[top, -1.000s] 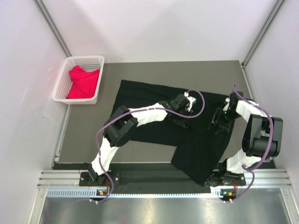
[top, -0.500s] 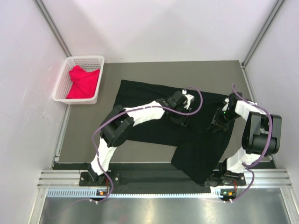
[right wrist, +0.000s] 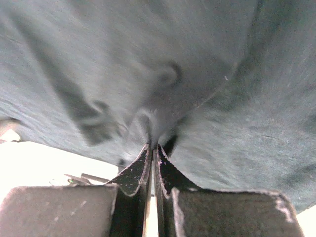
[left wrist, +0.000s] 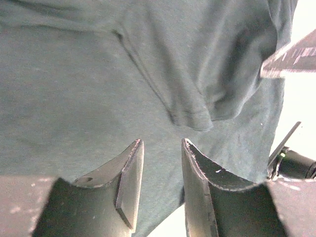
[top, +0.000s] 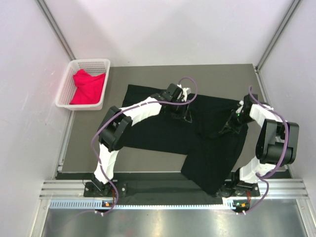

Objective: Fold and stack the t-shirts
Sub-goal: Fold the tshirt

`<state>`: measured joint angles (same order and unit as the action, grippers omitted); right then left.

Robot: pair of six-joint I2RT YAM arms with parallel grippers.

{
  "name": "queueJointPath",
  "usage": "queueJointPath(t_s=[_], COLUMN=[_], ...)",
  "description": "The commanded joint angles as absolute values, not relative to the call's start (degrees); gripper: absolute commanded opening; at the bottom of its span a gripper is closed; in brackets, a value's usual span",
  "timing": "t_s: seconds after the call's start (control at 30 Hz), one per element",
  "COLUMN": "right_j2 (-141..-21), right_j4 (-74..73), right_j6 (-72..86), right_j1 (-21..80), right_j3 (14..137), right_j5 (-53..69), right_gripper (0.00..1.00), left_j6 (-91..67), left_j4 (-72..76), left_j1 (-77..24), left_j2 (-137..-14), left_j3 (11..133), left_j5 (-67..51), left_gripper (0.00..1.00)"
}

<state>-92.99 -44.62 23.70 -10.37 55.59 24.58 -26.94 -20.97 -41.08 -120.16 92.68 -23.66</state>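
Black t-shirt (top: pixel 163 133) sprawls right of the basket (top: pixel 66 89), red-pink t-shirt (top: pixel 88 86) inside it; right gripper (top: pixel 228 129) pinches cloth at the side farthest from the basket, likely starting a fold; left gripper (top: pixel 183 114) hovers parted, empty.

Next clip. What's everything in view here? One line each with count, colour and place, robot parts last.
black t-shirt: 1, black, spread across the mat
red-pink t-shirt: 1, red-pink, bunched in the basket
basket: 1, white lattice, far left, at the mat's edge
mat: 1, grey-brown, under the black t-shirt
rail: 1, silver, along the near edge
arms: 2, white and black with purple cables, bases on the rail
left claw: 1, black, open above the black t-shirt's far middle, holding nothing
right claw: 1, black, shut on a pinch of the black t-shirt at its right side
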Motion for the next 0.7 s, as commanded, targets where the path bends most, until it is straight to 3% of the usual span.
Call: queueJointPath(t_s=[0.0, 0.67], right_j2=[-90.26, -87.10], right_j4=[-46.66, -55.81], right_j6=[25.93, 27.07], right_j1=[-11.78, -13.89], right_j3=[61.43, 58.98], right_j5=[24.35, 17.76], right_gripper=[0.00, 0.00], left_j6=[-26.90, -24.96], left_j4=[-19.95, -22.94], left_j1=[-42.19, -41.31], left_j2=[-117.60, -117.77], left_j3=[93.25, 93.60], left_j5=[-24.53, -23.38], left_gripper=[0.41, 0.41])
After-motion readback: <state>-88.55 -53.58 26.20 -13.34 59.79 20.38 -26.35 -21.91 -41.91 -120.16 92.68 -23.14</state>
